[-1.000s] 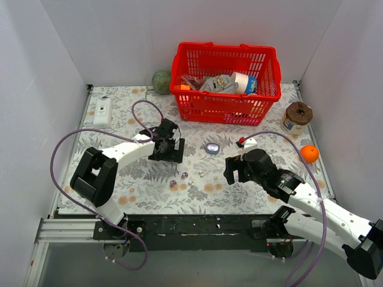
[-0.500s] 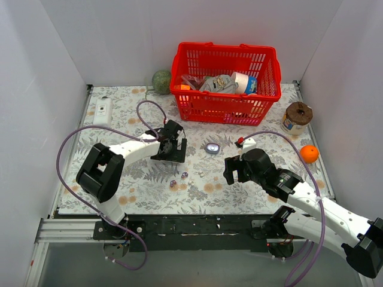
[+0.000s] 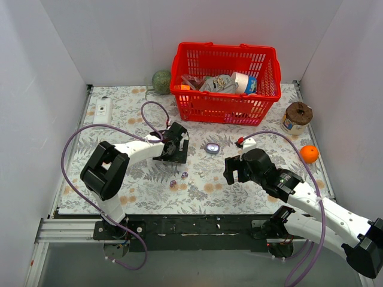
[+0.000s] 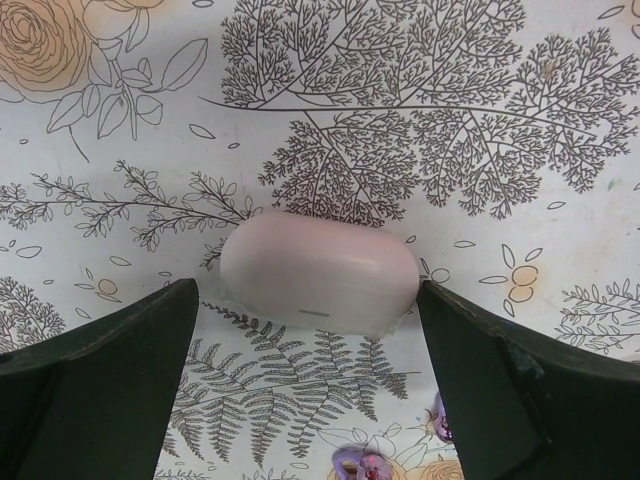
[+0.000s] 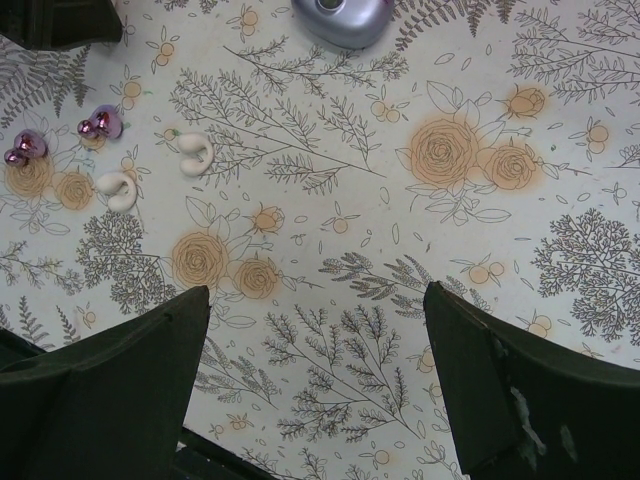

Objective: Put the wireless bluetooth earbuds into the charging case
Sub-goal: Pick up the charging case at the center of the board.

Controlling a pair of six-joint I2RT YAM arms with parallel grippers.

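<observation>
Left claw (image 4: 306,300) is seen spread wide and lowered over a white oval earbud charging case, which lies flat on the floral surface (image 4: 480,60). One finger is placed on each side of the case. A gap is visible on one side; contact on the other side cannot be told. Nothing is gripped.

Right claw (image 5: 315,295) is held open above bare surface, with nothing between its fingers.

Purple charging case (image 3: 212,147) is found on the surface in front of the red basket (image 3: 226,110), between the two claws and touched by neither. Whether its lid is open or shut cannot be told.

Purple earbuds (image 5: 100,123) are seen loose on the surface, close together, nearer the arm bases than the case and apart from it. They are not in the case. Two small white buds (image 5: 193,152) are seen near them, toward the right claw.
</observation>
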